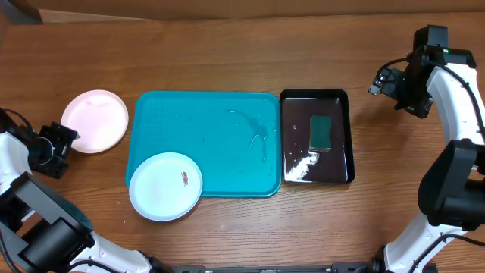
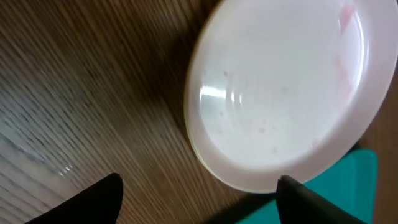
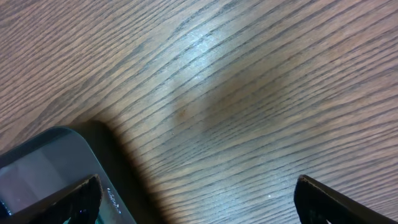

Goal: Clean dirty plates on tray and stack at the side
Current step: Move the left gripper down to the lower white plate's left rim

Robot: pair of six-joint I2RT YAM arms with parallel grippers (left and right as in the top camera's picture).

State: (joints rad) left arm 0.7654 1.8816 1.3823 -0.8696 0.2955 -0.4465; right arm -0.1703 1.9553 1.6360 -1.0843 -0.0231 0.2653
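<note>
The left gripper (image 2: 198, 194) hangs low over the brown wooden table (image 1: 227, 45) with its fingers spread and nothing between them. The round pinkish-white shallow plate (image 1: 94, 121) lies flat on the wood just in front of it, beside the large turquoise rectangular plastic tray (image 1: 220, 114). The right gripper (image 3: 199, 198) is also spread and empty over bare wood, near the small glossy black tray (image 1: 314, 93). To my judgement this side plate is placed, so the left arm should rise straight up first, so that no finger catches the rim and drags the plate. Next comes the round white plate (image 1: 161, 193), which lies on the near left corner of the turquoise tray, partly over its edge, with a small red smear (image 1: 184, 178). That overhanging rim looks like the easiest place to grip. I count two plates, though the side one may hide another under it; two trays, one green rectangular sponge (image 1: 320, 131), and one red smear.
</note>
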